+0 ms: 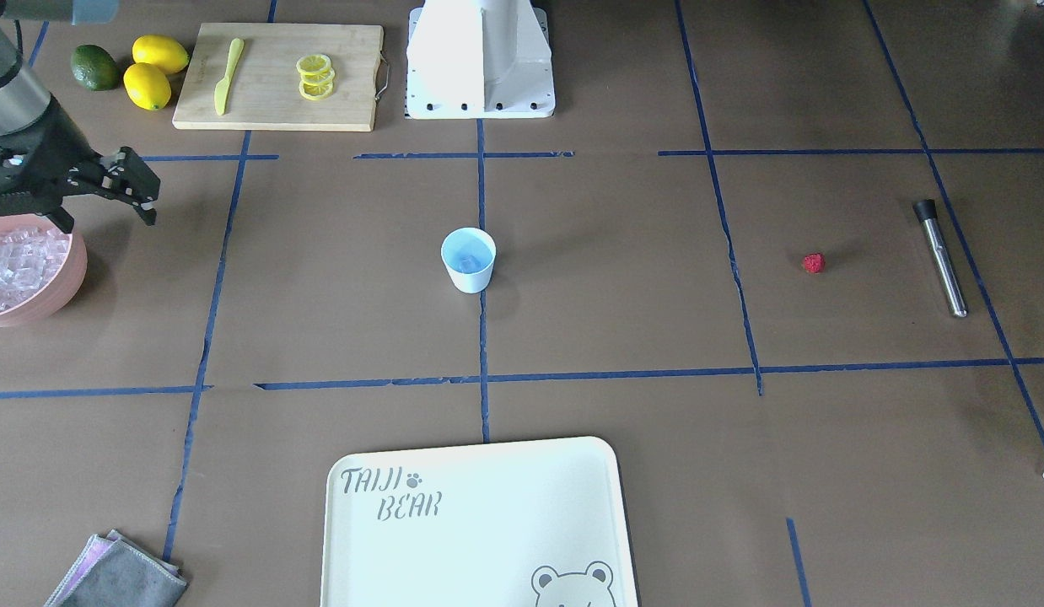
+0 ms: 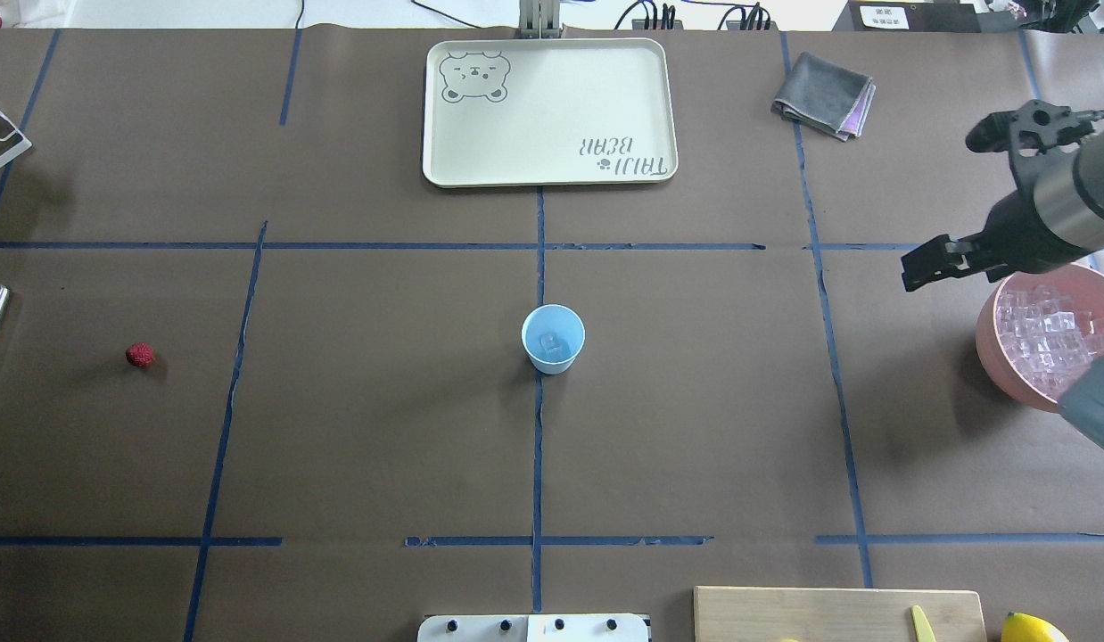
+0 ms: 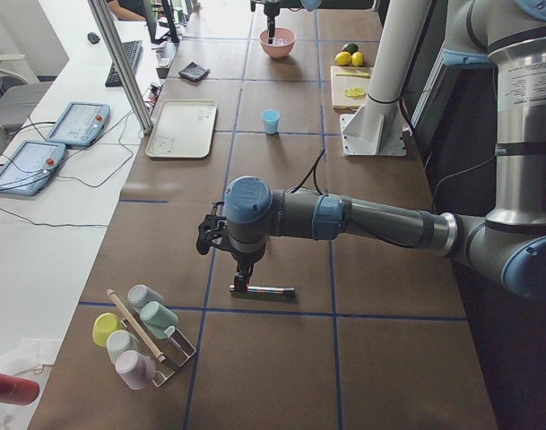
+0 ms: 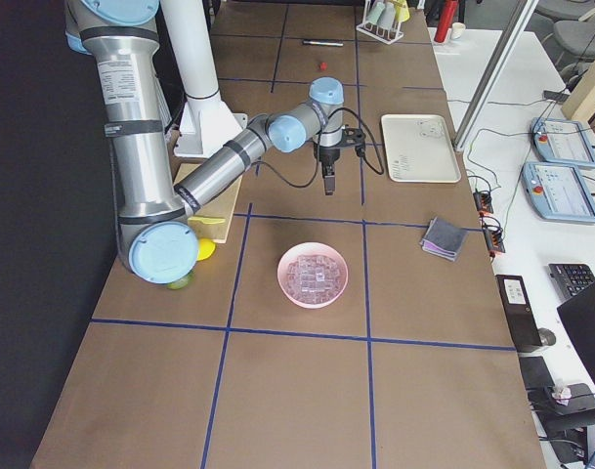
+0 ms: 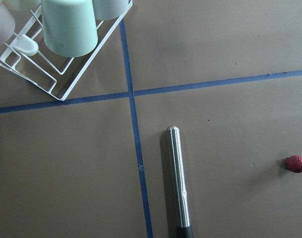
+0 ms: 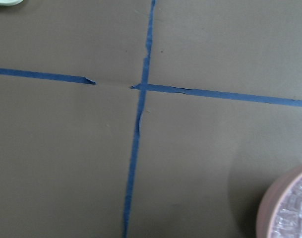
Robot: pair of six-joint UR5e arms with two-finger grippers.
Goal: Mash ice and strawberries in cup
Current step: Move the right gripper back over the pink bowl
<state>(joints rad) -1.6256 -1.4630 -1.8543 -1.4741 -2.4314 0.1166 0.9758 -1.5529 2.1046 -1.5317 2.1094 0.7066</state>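
The pale-blue cup stands upright at the table's middle, with one clear ice cube in its bottom. More ice fills the pink bowl at the table's right end. My right gripper hangs open and empty beside the bowl's rim, above the table. The small red strawberry lies alone on the left part, far from the cup. My left gripper hovers over a steel muddler; I cannot tell whether it is open or shut.
A cream tray lies at the far edge and a grey cloth beside it. A cutting board with lemon slices and a yellow knife, lemons and a lime sit near the base. A white cup rack stands at the left end.
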